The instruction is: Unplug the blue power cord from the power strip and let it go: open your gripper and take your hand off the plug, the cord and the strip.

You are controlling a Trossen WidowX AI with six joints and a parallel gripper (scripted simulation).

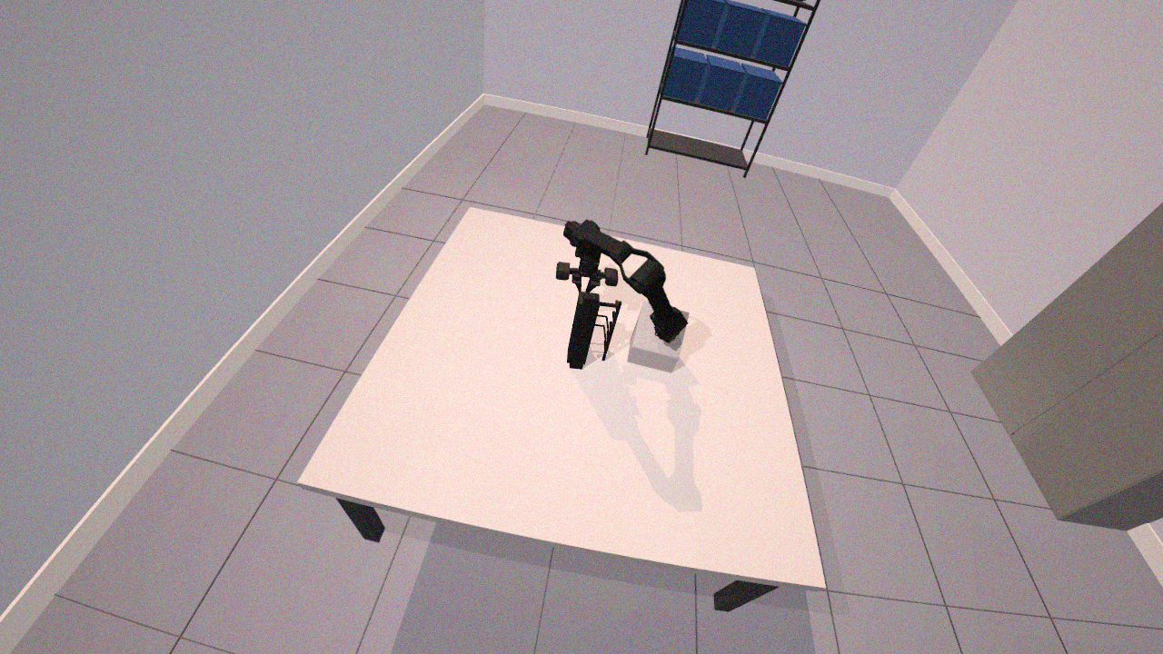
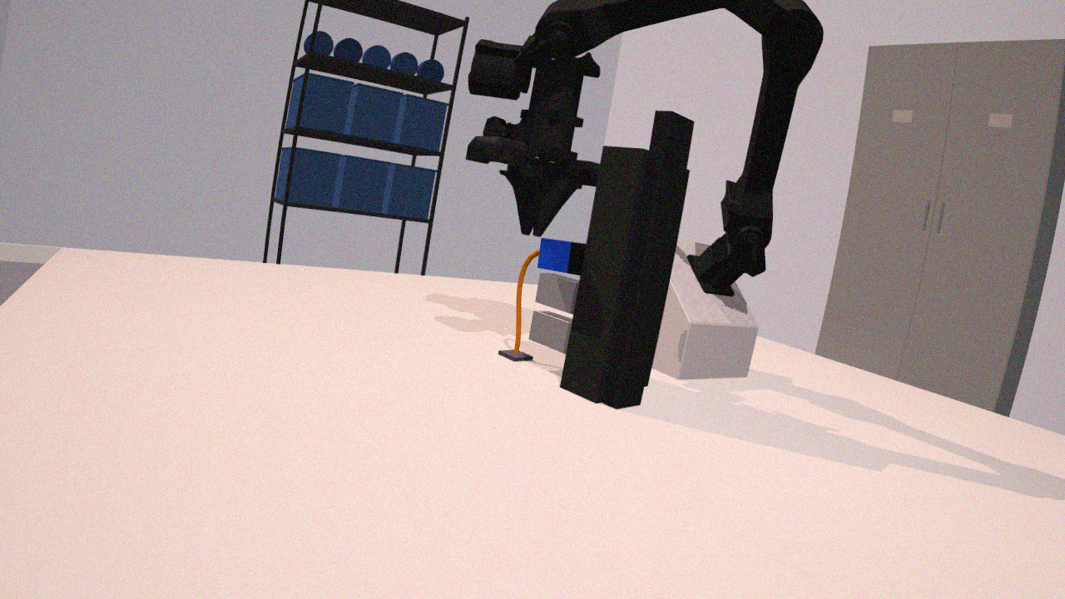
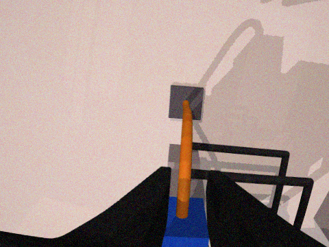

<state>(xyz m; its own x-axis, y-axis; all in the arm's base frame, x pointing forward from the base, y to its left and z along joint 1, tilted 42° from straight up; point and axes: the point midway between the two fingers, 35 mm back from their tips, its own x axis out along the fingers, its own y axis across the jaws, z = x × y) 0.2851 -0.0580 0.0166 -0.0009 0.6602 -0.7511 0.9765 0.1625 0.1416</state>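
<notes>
The gripper [image 1: 588, 290] [image 2: 532, 232] [image 3: 188, 178] was slightly open, its jaws parted by a narrow gap, and it held nothing. In the exterior view, the fingertips pointed down at upper center, just above the blue plug [image 2: 553, 255] [image 3: 186, 224]. In the wrist view, the plug lay low in the frame, seen through the gap between the dark fingers; whether either finger brushed it could not be told.

The plug sat beside the tall black power strip [image 1: 581, 329] [image 2: 625, 268], above two gray blocks near the center of the exterior view. An orange cord [image 2: 518, 298] [image 3: 186, 147] curved from its end down to a small dark pad [image 2: 515, 356] [image 3: 176, 103] on the table [image 1: 488, 406] [image 2: 298, 447].

The strip hid the plug's far end in the exterior view, so whether it was seated could not be told. The wrist view cut off the plug at the bottom edge. From the top, the dark fingertips were too small to read, and the plug could not be made out.
</notes>
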